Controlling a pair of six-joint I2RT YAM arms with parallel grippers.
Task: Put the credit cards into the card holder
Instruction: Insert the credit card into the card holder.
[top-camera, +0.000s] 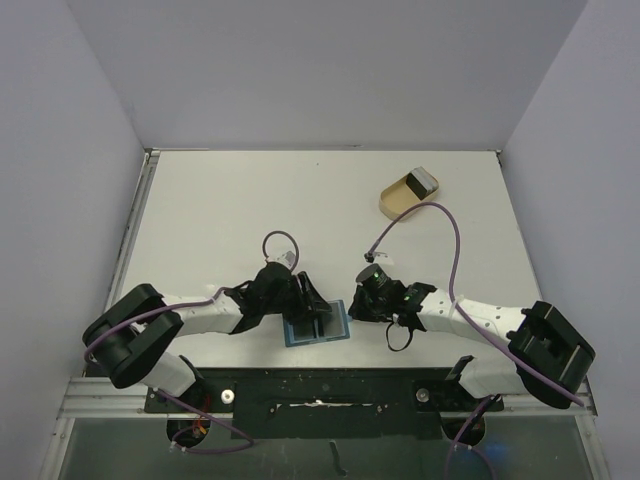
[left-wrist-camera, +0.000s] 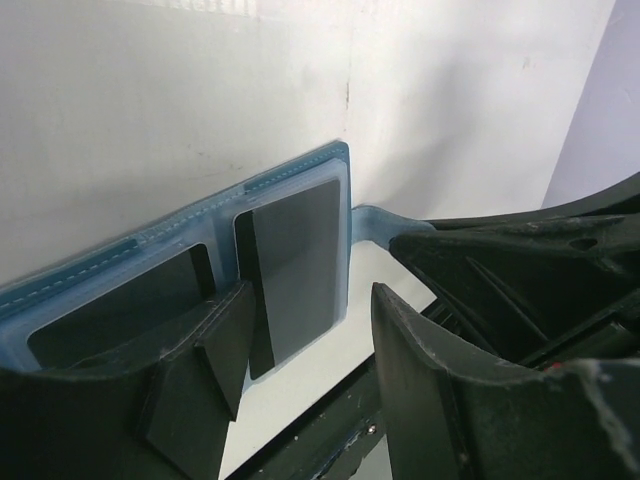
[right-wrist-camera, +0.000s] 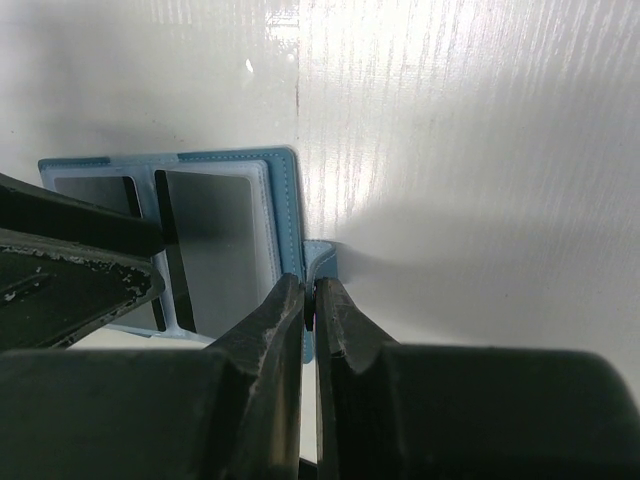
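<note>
The blue card holder (top-camera: 318, 325) lies spread open at the table's near edge. A grey credit card sits in each pocket: one (left-wrist-camera: 300, 270) in the right pocket, another (left-wrist-camera: 120, 305) in the left. My left gripper (left-wrist-camera: 310, 350) hovers open over the holder's far side, nothing between its fingers. My right gripper (right-wrist-camera: 310, 292) is shut on the holder's little closing tab (right-wrist-camera: 322, 255) at its right edge. The right wrist view shows the same cards (right-wrist-camera: 220, 245) in the holder (right-wrist-camera: 285, 200).
A tan oval dish (top-camera: 400, 198) stands at the far right of the table with a grey flat piece (top-camera: 426, 181) leaning in it. The black mounting rail (top-camera: 320, 385) runs just below the holder. Purple cables loop above both arms.
</note>
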